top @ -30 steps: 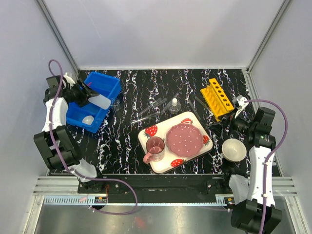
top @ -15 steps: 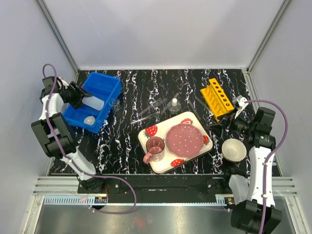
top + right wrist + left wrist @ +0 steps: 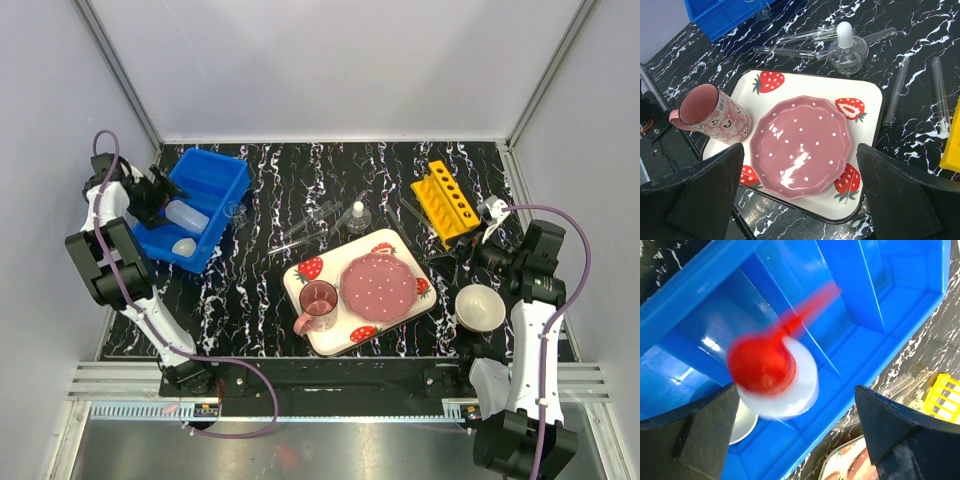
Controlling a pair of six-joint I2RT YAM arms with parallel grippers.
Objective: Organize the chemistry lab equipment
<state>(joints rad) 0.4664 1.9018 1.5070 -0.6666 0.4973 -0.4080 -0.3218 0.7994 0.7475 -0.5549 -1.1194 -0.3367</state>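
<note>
Your left claw [image 3: 795,410] is spread wide and grips nothing. The squeeze bottle [image 3: 780,385], its red cap blurred, sits between the fingers, closer to the left one; you can't tell if they touch. From above, the bottle lies on its side in the blue bin [image 3: 215,172] at the table's 10 o'clock, at 4 o'clock from the claw. The white dome [image 3: 183,245] is just beside it at 6. The left arm is folded at the 9 o'clock edge, wrist aimed into the bin. Your right claw [image 3: 800,150] is spread and empty by the strawberry tray's right edge.
</note>
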